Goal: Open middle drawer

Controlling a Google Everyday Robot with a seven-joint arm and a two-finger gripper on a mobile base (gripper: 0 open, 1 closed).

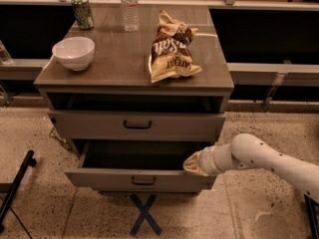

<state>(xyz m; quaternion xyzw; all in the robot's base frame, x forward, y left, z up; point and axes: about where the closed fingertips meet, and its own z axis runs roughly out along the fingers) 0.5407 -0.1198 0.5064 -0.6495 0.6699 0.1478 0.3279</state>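
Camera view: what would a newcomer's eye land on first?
The white arm stretched in from the right, its gripper at the right front corner of the pulled-out middle drawer. Next, the crumpled chip bag on the cabinet top, right of a white bowl.

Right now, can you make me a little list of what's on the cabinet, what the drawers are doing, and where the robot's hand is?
cabinet top: white bowl, green can, water bottle, chip bag
middle drawer: pulled out, dark inside
drawer above: closed
gripper: at the right end of the middle drawer, just behind its front
arm: reaches in from the right
floor: dark X mark in front of the cabinet
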